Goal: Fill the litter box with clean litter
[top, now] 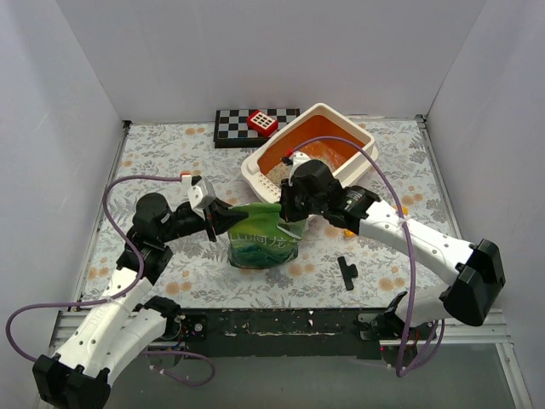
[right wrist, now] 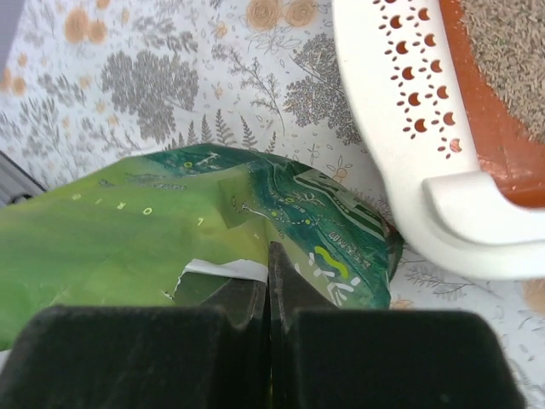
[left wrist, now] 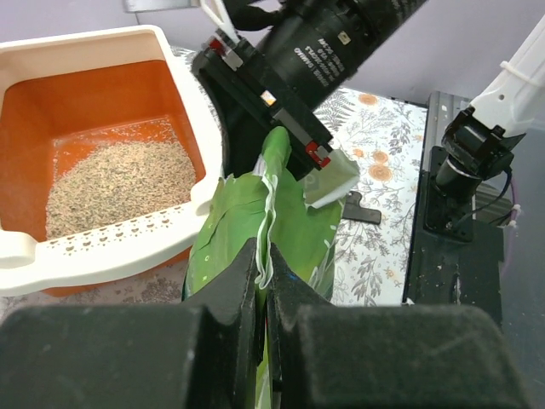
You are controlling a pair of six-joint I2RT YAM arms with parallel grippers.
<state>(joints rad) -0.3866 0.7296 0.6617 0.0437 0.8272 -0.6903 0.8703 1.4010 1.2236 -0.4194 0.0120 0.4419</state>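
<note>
two grippers meet on one glossy green plastic bag (top: 262, 243), which stands upright on the floral-printed tabletop (top: 170, 153) just beside the near, perforated rim of the large rectangular plastic litter box (top: 317, 129), cream-white on its smooth rounded rim and orange on its inner walls. the left gripper (left wrist: 262, 256) is clenched on the bag's top edge, its black fingers (left wrist: 230, 285) pinching crinkled green film with a ragged white-lined tear. the right gripper (right wrist: 269, 256) is likewise clamped on the film on the bag's other side, closer to the litter box. the clean litter (left wrist: 119, 183), fine speckled beige-grey granules, lies inside the litter box against the perforated rim, with bare orange floor beyond it. that rim carries rows of small crescent cutouts. the bag's face shows dark green artwork with pale lettering too small to read, and the white print on the right arm's black housing is also illegible. behind the litter box's left end, a black-and-white checkerboard (top: 234, 128) lies flat with a small red block (top: 262, 123) bearing a white grid on it.
</note>
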